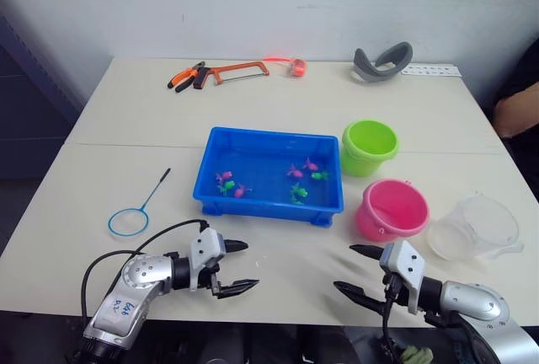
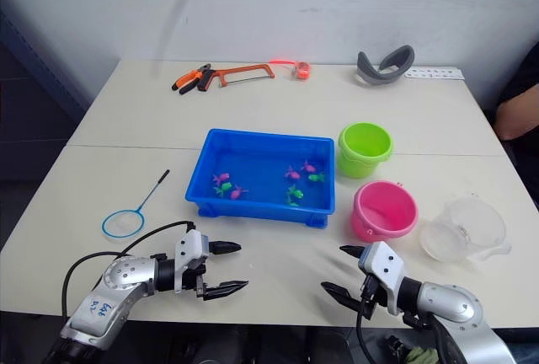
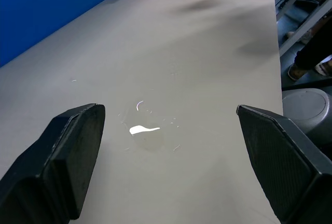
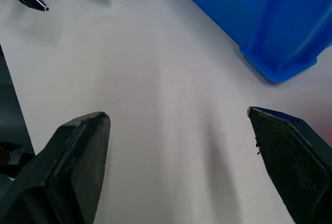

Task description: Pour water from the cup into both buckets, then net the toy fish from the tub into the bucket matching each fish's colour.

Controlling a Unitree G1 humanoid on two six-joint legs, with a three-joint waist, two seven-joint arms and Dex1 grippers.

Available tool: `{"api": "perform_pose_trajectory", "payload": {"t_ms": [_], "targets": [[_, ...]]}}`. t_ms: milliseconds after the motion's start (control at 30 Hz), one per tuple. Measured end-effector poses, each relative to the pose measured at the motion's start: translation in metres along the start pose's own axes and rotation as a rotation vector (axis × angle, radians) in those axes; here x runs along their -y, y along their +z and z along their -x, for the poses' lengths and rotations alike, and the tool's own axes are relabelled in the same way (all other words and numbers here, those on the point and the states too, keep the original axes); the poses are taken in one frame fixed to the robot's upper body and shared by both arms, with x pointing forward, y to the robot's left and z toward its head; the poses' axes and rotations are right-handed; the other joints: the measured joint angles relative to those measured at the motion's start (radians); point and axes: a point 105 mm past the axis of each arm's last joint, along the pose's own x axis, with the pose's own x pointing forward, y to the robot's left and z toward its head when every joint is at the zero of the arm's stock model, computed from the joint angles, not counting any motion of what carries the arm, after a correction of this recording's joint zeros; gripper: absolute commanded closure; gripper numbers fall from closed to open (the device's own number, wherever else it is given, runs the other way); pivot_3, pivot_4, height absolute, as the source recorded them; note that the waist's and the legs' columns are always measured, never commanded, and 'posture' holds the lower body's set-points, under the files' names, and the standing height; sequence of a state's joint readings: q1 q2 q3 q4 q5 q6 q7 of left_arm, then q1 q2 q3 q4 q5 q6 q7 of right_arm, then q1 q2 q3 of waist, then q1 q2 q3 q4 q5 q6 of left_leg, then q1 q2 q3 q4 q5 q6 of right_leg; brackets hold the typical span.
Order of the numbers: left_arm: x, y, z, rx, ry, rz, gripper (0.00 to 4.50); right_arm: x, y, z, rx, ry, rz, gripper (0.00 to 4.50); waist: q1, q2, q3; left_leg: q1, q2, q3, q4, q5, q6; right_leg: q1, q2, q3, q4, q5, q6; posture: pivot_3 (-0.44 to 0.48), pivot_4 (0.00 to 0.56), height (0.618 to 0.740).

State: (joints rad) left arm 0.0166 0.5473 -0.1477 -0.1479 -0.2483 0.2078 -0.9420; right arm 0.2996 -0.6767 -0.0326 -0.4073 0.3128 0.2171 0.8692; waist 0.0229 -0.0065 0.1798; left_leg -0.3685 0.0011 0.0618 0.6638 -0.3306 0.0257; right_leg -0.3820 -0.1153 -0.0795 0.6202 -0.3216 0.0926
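Both claws hover low over the table [image 1: 278, 254] near the tub [image 1: 253, 200]; left claw [image 1: 239, 264] spread, right claw [image 1: 357, 270] spread.

Tabletop [image 1: 126, 120]: plain pale beige; tub [image 1: 221, 147]: bright blue, with pink toy fish [image 1: 224, 177] and green toy fish [image 1: 319, 175] inside. Buckets: one lime green [image 1: 369, 147], one bright pink [image 1: 392, 209]; cup [image 1: 473, 227]: clear, colourless; net [image 1: 128, 222]: light-blue hoop, dark handle. Left claw [image 1: 239, 264] and right claw [image 1: 355, 270]: black fingers on silver-grey arms; hacksaw [image 1: 240, 70]: orange-red frame.
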Motion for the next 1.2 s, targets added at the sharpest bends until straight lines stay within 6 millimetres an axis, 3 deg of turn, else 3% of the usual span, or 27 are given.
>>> {"api": "perform_pose_trajectory", "payload": {"t_ms": [467,667,767,867,1067,1200], "targets": [[0.002,0.006,-0.006,0.016,-0.002,0.01,0.09,-0.006,-0.009,0.007,-0.005,-0.027,-0.014,0.0,-0.001,0.0,0.0,0.0,0.0,0.0,0.0,0.0,0.0,0.0,0.0,0.0,0.0,0.0,0.0,0.0,0.15,0.74],[0.003,0.021,-0.008,0.056,-0.055,0.036,0.09,-0.008,-0.006,0.015,0.016,-0.082,-0.041,0.0,0.004,0.0,0.0,0.0,0.0,0.0,0.0,0.0,0.0,0.001,0.0,0.0,0.0,0.0,0.0,0.0,0.15,0.74],[0.006,0.038,-0.009,0.089,-0.114,0.022,0.09,-0.009,-0.002,0.026,0.041,-0.143,-0.093,0.0,0.002,0.0,0.0,0.0,0.0,-0.001,0.0,0.0,0.0,0.001,0.0,0.0,0.0,0.0,0.0,0.0,0.15,0.74],[0.006,0.057,-0.01,0.113,-0.179,-0.001,0.09,-0.011,0.0,0.042,0.062,-0.241,-0.165,0.0,0.005,0.002,0.0,0.001,0.0,-0.001,0.0,0.0,0.0,0.002,0.0,-0.001,0.0,0.0,0.0,0.0,0.15,0.74],[-0.002,0.109,-0.016,0.181,-0.31,-0.086,0.09,-0.008,-0.003,0.099,0.084,-0.539,-0.316,0.0,0.0,0.002,-0.001,0.002,0.0,-0.002,0.0,0.0,0.0,0.005,0.001,-0.001,-0.001,0.0,0.0,0.0,0.15,0.74],[-0.008,0.126,-0.022,0.197,-0.377,-0.115,0.09,0.0,-0.007,0.125,0.089,-0.686,-0.354,0.0,-0.002,0.002,-0.001,0.002,0.0,-0.001,0.0,0.0,0.0,0.004,0.001,-0.001,0.0,0.0,0.0,0.0,0.15,0.74]]}}
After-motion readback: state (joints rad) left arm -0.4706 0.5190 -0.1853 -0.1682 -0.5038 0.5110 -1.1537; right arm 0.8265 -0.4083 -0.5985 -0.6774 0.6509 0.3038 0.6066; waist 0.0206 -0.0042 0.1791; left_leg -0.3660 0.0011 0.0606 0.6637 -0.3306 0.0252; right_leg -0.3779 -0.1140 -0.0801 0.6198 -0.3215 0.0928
